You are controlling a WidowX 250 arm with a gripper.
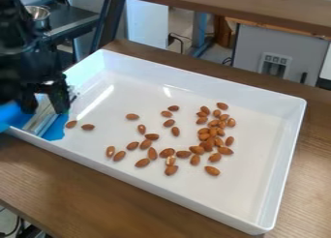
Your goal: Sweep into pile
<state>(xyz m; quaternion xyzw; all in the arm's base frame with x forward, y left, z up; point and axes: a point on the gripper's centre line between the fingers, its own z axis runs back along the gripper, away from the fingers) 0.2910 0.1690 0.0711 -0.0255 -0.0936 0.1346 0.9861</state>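
The black gripper is at the left end of the white tray, low over its near-left corner. Its two fingers stand on either side of a blue tool with a silvery strip, and they are shut on it. The tool's blue part spreads over the tray's left rim. Many brown almonds lie on the tray floor, most densely in a loose heap right of the middle. Others are scattered left of the heap, and two almonds lie just right of the tool.
The tray's raised walls surround the almonds, and it stands on a brown wooden table. A metal bowl is at the upper left behind the arm. Another wooden surface crosses the top of the view.
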